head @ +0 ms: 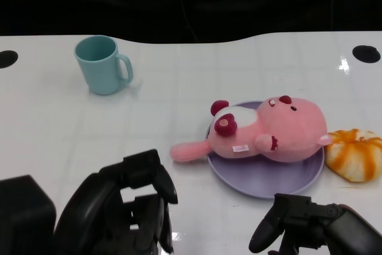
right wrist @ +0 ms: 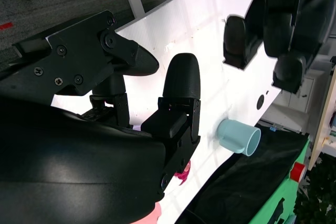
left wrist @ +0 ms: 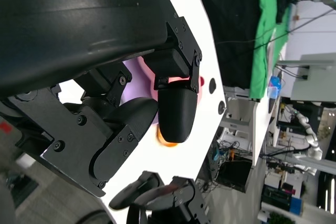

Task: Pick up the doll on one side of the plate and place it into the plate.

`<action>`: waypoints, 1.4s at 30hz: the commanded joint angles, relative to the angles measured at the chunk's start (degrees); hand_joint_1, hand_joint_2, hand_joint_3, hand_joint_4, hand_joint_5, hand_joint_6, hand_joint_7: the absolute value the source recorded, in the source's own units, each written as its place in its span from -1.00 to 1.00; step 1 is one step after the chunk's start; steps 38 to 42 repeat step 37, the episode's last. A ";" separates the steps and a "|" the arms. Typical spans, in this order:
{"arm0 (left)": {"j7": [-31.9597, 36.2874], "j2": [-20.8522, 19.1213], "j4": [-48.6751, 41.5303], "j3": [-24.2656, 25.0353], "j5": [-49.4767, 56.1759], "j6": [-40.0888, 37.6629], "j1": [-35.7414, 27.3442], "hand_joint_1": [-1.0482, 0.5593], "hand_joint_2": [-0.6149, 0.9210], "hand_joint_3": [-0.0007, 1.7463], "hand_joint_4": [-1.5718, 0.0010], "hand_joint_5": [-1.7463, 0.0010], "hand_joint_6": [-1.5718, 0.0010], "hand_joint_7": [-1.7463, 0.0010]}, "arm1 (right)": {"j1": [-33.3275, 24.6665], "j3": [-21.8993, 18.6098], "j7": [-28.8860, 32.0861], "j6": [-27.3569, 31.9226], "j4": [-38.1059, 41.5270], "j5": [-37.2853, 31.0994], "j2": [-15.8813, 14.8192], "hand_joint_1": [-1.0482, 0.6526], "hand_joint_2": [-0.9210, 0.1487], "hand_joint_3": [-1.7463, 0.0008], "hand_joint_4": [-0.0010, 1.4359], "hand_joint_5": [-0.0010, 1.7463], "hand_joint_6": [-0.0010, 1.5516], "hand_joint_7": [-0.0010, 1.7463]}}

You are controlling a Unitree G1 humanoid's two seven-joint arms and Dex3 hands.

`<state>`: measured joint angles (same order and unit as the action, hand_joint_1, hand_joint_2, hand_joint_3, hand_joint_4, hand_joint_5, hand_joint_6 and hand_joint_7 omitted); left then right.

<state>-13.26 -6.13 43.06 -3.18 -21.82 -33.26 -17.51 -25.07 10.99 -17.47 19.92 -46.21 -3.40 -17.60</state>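
Pink doll point(head: 271, 132) is lying on its side in the purple plate point(head: 256, 183), its head toward the desk's right edge and one limb reaching past the plate's left rim onto the white desk point(head: 179, 82). Orange-and-white toy point(head: 355, 153) is sitting just beside the plate, close to the desk's right edge. Teal mug point(head: 101, 64) is standing upright toward the far left corner, well apart from the plate. Left hand point(head: 128, 213) is hovering at the near edge, fingers closed and gripping nothing. Right hand point(head: 298, 225) is hovering at the near edge in front of the plate, fingers apart and empty. Neither hand is touching the doll.
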 commanded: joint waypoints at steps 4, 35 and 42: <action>1.75 -1.26 2.38 0.65 -1.20 -1.48 -3.60 0.12 0.21 0.81 -0.25 -1.00 0.00 -1.00 | 0.01 -1.21 -0.16 0.39 -0.26 0.80 -0.54 0.10 -0.49 -0.04 -0.12 0.79 -0.23 0.39; -1.36 -5.80 -4.90 2.49 -6.63 -3.07 -2.21 0.13 0.17 0.87 -0.25 -1.00 -0.02 -1.00 | -1.55 -2.79 -0.21 -3.73 1.25 1.73 -0.52 0.08 -0.47 -0.07 -0.11 0.82 -0.23 0.41; -1.35 -5.85 -4.89 2.40 -6.55 -2.96 -2.22 0.13 0.17 0.86 -0.25 -1.00 -0.02 -1.00 | -1.63 -2.87 -0.25 -3.90 1.24 1.74 -0.57 0.08 -0.47 -0.07 -0.11 0.82 -0.24 0.41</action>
